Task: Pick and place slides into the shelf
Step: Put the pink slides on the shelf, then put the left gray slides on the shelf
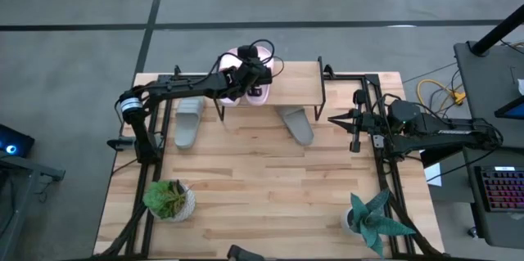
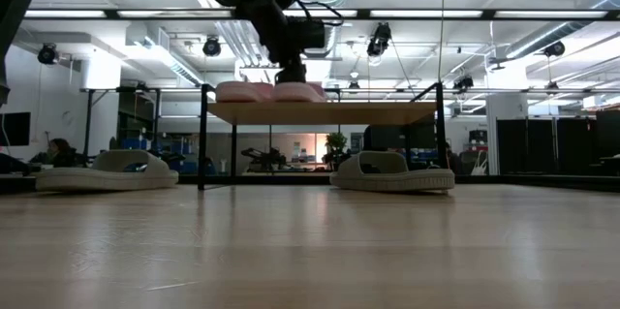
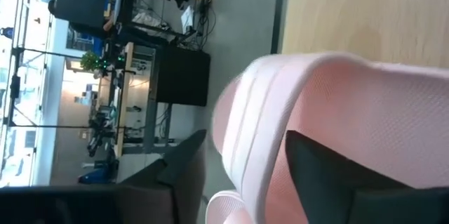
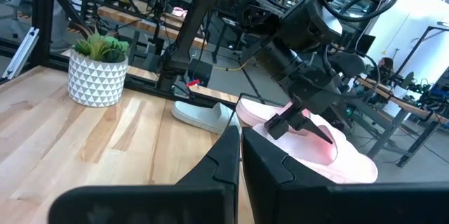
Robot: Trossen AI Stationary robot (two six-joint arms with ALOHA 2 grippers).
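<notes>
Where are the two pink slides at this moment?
In the high view, the pink slides lie side by side on the shelf's left end, under the left gripper; one grey slide sits on the table left of the shelf.

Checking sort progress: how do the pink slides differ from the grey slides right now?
The pink slides sit on the shelf top, side by side at its left end; the grey slides lie on the table, apart, one either side of the shelf's left legs. The left hand is over the pink pair; nothing is near the grey. Both share the wide-strap shape.
</notes>
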